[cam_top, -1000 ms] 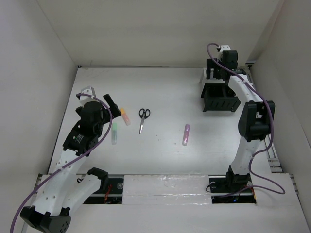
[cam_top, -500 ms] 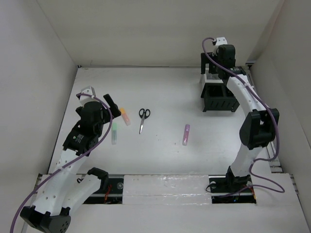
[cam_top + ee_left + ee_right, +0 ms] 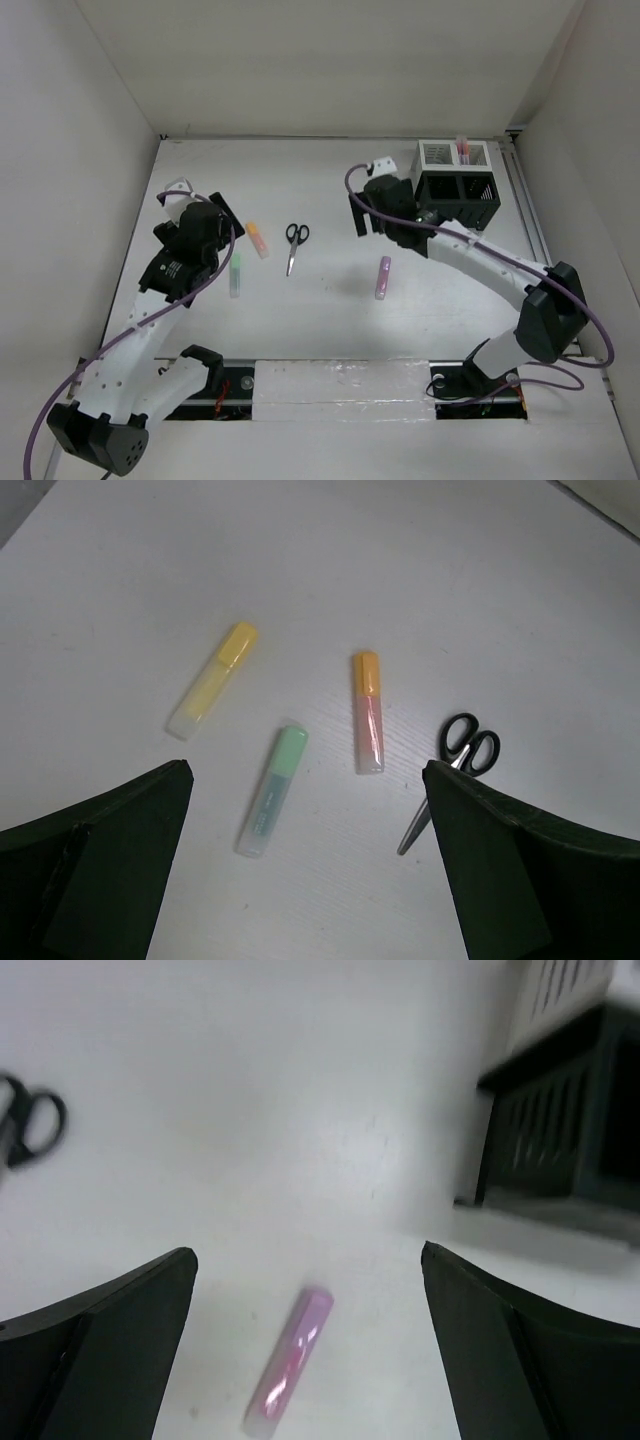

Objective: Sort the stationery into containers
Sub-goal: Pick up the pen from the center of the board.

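Black-handled scissors (image 3: 295,244) (image 3: 455,772) lie mid-table. Left of them lie an orange highlighter (image 3: 258,239) (image 3: 367,711) and a green highlighter (image 3: 236,274) (image 3: 272,791). A yellow highlighter (image 3: 212,679) shows only in the left wrist view. My left gripper (image 3: 226,212) (image 3: 305,780) hangs open above these, holding nothing. A purple highlighter (image 3: 383,277) (image 3: 289,1376) lies further right. Above and behind it hovers my right gripper (image 3: 358,214) (image 3: 307,1255), open and empty. The black mesh organiser (image 3: 457,201) (image 3: 560,1130) and the white mesh box (image 3: 440,154) stand at the back right.
A pink pen (image 3: 462,148) stands upright in the white box. White walls close in the table on the left, back and right. The right arm reaches diagonally across the table in front of the organiser.
My right arm has swung away from above the containers, leftward and nearer, to the purple highlighter; the containers are uncovered. The left arm has shifted slightly.
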Robot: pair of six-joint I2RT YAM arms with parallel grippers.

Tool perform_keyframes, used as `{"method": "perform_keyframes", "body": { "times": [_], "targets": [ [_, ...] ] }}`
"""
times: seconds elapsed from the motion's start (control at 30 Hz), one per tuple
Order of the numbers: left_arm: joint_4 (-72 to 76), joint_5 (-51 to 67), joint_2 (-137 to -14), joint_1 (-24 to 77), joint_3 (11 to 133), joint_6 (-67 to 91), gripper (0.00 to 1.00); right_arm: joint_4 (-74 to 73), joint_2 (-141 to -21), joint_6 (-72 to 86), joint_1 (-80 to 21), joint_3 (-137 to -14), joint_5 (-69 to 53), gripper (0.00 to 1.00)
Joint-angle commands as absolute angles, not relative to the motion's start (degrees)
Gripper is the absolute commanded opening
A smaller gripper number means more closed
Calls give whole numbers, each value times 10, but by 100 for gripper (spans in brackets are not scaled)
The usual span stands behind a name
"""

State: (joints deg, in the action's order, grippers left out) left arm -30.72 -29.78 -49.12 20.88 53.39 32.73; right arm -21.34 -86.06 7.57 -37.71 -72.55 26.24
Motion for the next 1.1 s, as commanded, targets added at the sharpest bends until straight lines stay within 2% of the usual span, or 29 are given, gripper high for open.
{"method": "perform_keyframes", "body": {
  "times": [0.0, 0.2, 0.37, 0.63, 0.73, 0.77, 0.83, 0.97, 1.07],
  "targets": [
    [-320, -324, -504, 207, 561, 346, 100, -278, -851, 206, -406, -680, 362, 100],
    [-320, -314, -502, 207, 566, 341, 100, -287, -802, 271, -420, -569, 364, 99],
    [-314, -303, -490, 207, 561, 336, 100, -235, -796, 301, -420, -489, 275, 94],
    [-308, -293, -479, 207, 556, 325, 100, -187, -853, 308, -440, -486, 234, 91],
    [-308, -287, -479, 207, 555, 320, 100, -163, -878, 314, -440, -474, 199, 83],
    [-308, -280, -479, 207, 555, 320, 100, -157, -891, 314, -435, -474, 190, 76],
    [-308, -280, -479, 207, 555, 320, 100, -150, -903, 314, -435, -468, 183, 69],
    [-303, -280, -456, 207, 555, 320, 100, -175, -954, 308, -435, -493, 183, 66],
    [-303, -280, -443, 207, 555, 320, 100, -170, -973, 302, -435, -493, 174, 50]
  ]
}}
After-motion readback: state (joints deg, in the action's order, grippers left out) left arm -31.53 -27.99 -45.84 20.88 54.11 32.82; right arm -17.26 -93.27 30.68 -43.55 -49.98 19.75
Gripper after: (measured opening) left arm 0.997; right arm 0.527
